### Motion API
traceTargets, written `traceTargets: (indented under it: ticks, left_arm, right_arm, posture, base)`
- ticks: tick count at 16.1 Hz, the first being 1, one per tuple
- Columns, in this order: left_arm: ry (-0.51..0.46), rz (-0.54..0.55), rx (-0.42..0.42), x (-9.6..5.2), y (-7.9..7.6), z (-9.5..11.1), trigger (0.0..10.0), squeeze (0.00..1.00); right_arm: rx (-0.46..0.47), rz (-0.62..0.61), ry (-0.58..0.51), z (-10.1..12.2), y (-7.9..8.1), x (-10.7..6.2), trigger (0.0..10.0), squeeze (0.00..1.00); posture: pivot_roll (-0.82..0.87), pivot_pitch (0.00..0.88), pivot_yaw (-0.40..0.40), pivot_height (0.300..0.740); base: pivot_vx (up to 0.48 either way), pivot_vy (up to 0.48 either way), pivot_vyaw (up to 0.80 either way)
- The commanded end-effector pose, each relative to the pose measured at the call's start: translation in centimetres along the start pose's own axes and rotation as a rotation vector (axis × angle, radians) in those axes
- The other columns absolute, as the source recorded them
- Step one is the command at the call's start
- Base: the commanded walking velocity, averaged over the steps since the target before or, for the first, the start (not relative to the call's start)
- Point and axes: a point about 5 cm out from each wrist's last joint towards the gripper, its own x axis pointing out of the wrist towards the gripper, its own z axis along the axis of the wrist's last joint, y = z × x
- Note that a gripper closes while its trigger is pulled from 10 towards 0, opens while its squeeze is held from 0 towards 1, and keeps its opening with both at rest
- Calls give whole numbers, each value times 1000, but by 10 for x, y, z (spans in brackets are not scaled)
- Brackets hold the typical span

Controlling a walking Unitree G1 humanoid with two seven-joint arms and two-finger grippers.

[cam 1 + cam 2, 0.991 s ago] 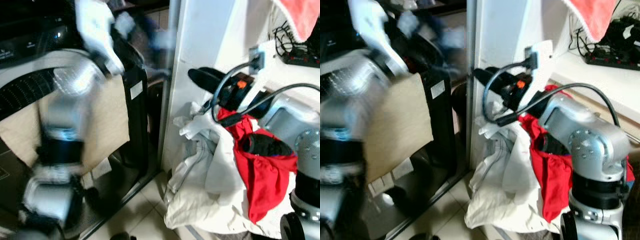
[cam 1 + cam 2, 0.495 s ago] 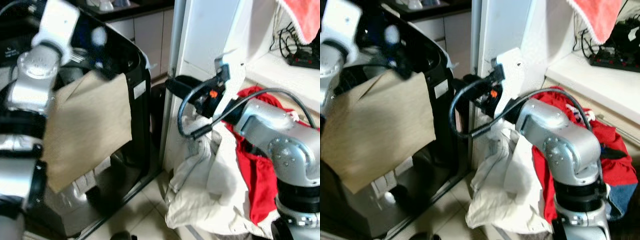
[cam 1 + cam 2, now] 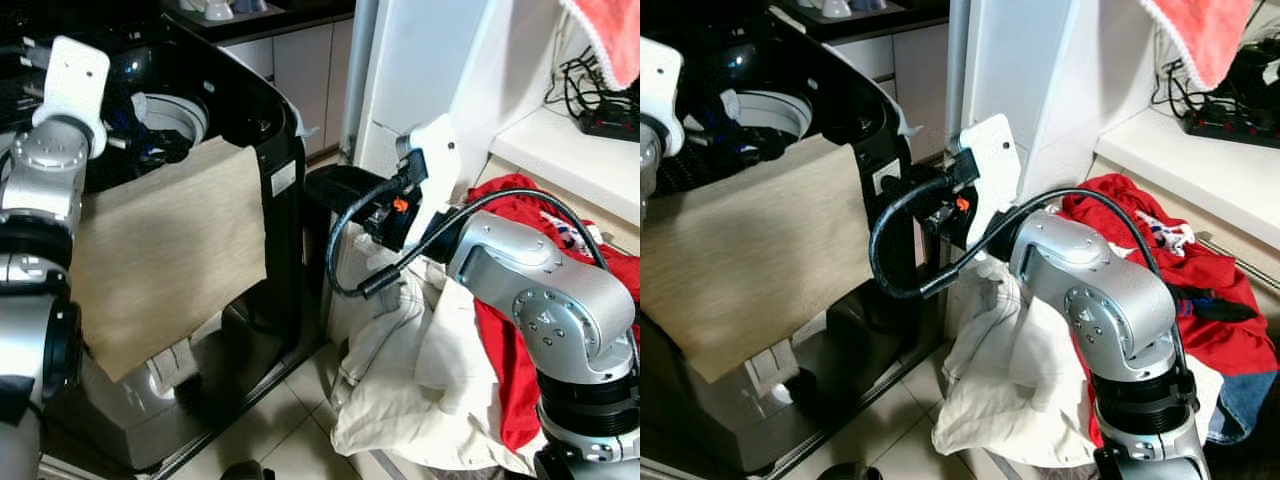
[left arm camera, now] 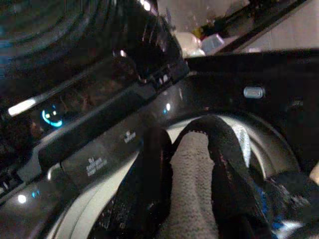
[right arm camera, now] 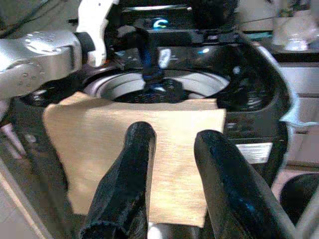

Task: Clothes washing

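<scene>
Reaching over the open washer (image 3: 250, 110), the left claw (image 4: 192, 164) hangs above the drum (image 3: 170, 112) and pinches a pale knitted cloth (image 4: 192, 184) between its fingers, apparently so that the piece can fall straight into the tub, over which dark laundry (image 5: 164, 92) also hangs from the claw. A tan sheet (image 3: 165, 255) hangs down the washer's front from the rim, covering the black panel; it seems to hang there for protection, though I cannot tell what it is made of. Between the washer and the white wall panel (image 3: 430, 70) the gap is narrow, with a dark bin (image 3: 320, 190) standing in it, so that side leaves little room for an arm to swing. The right claw (image 5: 172, 174) is held out in that gap, pointing at the washer, its fingers spread and holding nothing, probably parked clear until the next piece is fetched. Farther right the rest of the washing waits in a heap: white clothes (image 3: 400, 390) spilling toward the floor and a red garment (image 3: 1200, 300) just beside them, below a shelf (image 3: 1200, 160) with cables (image 3: 1230, 95) and a pink towel (image 3: 1205, 35) hanging above.
</scene>
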Motion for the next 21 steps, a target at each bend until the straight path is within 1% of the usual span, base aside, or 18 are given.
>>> traceTargets:
  ticks: [1, 2, 4, 5, 7, 8, 9, 10, 11, 12, 13, 14, 15, 17, 18, 19, 20, 21]
  left_arm:
    - [-37, 45, 24, 2, 9, 11, 10000, 1000]
    - [-62, 66, 47, 2, 13, 15, 10000, 1000]
    - [-100, 96, 74, 3, 18, 24, 10000, 1000]
    - [-115, 112, 83, 3, 21, 27, 10000, 1000]
    - [-173, 150, 132, 3, 27, 39, 10000, 1000]
    - [-174, 140, 135, 3, 26, 40, 10000, 1000]
    - [-72, -24, 85, 6, 7, 25, 10000, 1000]
    - [-15, -106, 19, 6, -4, 15, 10000, 584]
    - [-1, -121, -7, 6, -6, 12, 10000, 0]
    - [62, -138, -13, 5, -9, 2, 10000, 0]
    - [110, -179, 25, 3, -12, -7, 10000, 0]
    - [121, -178, 25, 3, -12, -9, 10000, 0]
    - [95, -179, -9, 3, -10, -4, 10000, 0]
    - [29, -202, -128, 6, -12, 10, 10000, 0]
    - [-116, -311, -247, 5, -24, 33, 10000, 0]
    - [-314, -534, -357, -7, -55, 58, 10000, 0]
    - [-344, -584, -380, -11, -62, 62, 10000, 0]
    - [-419, -732, -371, -31, -91, 67, 10000, 0]
  right_arm:
    - [-22, -55, -28, 7, -6, 1, 10000, 0]
    - [-12, -110, -45, 8, -12, 1, 10000, 0]
    - [-8, -169, -65, 11, -20, 1, 10000, 0]
    - [-7, -188, -73, 12, -23, 1, 10000, 0]
    - [-2, -243, -99, 15, -29, 1, 10000, 0]
    - [-2, -243, -99, 15, -29, 2, 10000, 0]
    - [-17, -217, -76, 11, -24, 4, 10000, 0]
    - [-27, -198, -54, 7, -20, 6, 10000, 0]
    - [-28, -190, -46, 6, -19, 6, 10000, 0]
    - [-26, -176, -6, 0, -17, 6, 10000, 0]
    - [-28, -182, 19, -4, -17, 6, 10000, 0]
    - [-24, -192, 22, -5, -18, 5, 10000, 0]
    - [-21, -228, 11, -4, -22, 4, 10000, 0]
    - [-10, -327, -14, -1, -34, 0, 10000, 0]
    - [8, -508, 8, -6, -57, -10, 10000, 0]
    - [15, -767, 83, -21, -89, -34, 10000, 1000]
    - [5, -811, 102, -25, -94, -39, 10000, 1000]
    - [7, -937, 133, -32, -107, -57, 10000, 1000]
  posture:
    - [-110, 0, -1, 740]
    - [-110, 0, -1, 740]
    - [-109, 0, 4, 740]
    - [-109, 0, 4, 740]
    - [-107, 0, 4, 740]
    - [-107, 0, 4, 740]
    - [-98, 0, 10, 740]
    - [-98, 0, 10, 740]
    - [-101, 0, 14, 740]
    - [-101, 0, 14, 740]
    - [-101, 0, 14, 740]
    - [-100, 0, 15, 740]
    - [-100, 0, 15, 740]
    - [-99, 0, 18, 740]
    - [-99, 0, 19, 740]
    - [-101, 0, 23, 740]
    - [-100, 0, 22, 740]
    - [-103, 0, 15, 740]
  base:
    - [0, 0, 0]
    - [0, 0, 0]
    - [0, 0, 0]
    - [0, 0, 0]
    - [0, 0, 0]
    - [0, 0, 0]
    - [0, 0, 0]
    - [0, 0, 0]
    - [0, 0, 0]
    - [0, 0, 0]
    - [0, 0, 0]
    - [0, 0, 0]
    - [0, 0, 0]
    - [0, 0, 0]
    - [0, 0, 0]
    - [0, 0, 0]
    - [0, 0, 0]
    - [0, 0, 0]
